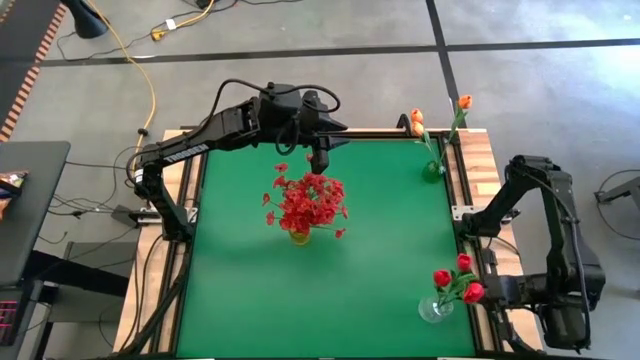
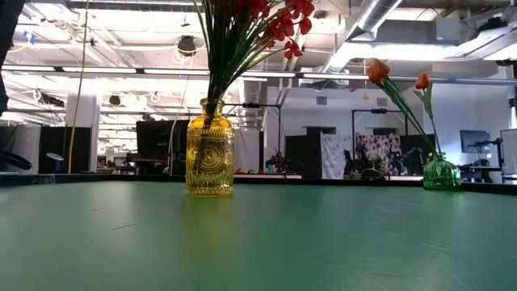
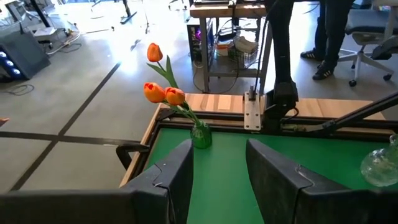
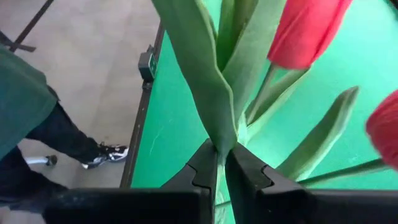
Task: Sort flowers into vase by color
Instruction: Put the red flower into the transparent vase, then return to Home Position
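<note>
The right gripper [image 4: 221,163] sits at the near right corner of the table [image 1: 380,290], its fingers pinched almost together on the stem of the red-pink tulips [image 1: 458,278], which stand in a clear vase [image 1: 435,309]. At mid-table the red sprigs [image 1: 310,203] fill a yellow vase [image 2: 209,149]. Just behind them the left gripper [image 3: 219,177] hovers with its fingers parted and nothing between them. In the far right corner, orange tulips [image 3: 163,93] stand in a green vase [image 3: 201,135]; one bud seems taller.
</note>
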Controlling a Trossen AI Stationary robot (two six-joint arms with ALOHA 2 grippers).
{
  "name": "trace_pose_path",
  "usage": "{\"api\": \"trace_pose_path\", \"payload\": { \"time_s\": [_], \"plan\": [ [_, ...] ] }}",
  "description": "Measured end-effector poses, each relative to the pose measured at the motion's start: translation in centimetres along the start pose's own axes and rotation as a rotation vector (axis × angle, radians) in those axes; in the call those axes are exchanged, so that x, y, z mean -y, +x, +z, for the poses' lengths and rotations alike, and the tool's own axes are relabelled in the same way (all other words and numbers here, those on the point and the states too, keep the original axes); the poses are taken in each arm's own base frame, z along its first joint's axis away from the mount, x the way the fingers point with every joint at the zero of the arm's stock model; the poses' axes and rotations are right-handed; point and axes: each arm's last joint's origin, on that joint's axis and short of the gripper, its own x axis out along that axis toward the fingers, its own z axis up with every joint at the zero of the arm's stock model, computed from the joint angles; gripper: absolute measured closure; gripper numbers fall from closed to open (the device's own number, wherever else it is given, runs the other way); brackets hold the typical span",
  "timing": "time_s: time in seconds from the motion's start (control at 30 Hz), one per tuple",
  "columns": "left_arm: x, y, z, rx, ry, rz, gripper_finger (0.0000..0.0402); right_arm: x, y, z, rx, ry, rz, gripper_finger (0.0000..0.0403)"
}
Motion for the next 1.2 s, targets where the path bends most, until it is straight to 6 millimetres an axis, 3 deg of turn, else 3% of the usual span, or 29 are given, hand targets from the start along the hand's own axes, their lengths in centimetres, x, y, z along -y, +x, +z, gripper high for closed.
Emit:
{"api": "trace_pose_path", "payload": {
  "time_s": [0.4, 0.87, 1.2],
  "plan": [
    [0.0, 0.0, 0.0, 0.0, 0.0, 0.001, 0.0265, 0.0, 0.1, -0.2, -0.079, 0.021, 0.018, 0.0319],
    [0.0, 0.0, 0.0, 0.0, 0.001, 0.0, 0.0265, 0.2, -0.2, -0.2, -0.178, 0.04, 0.051, 0.0198],
    [-0.1, 0.0, 0.4, 0.04, 0.048, 0.005, 0.0265, 2.5, -2.5, 2.3, -0.283, 0.229, 0.173, 0.02]
  ]
}}
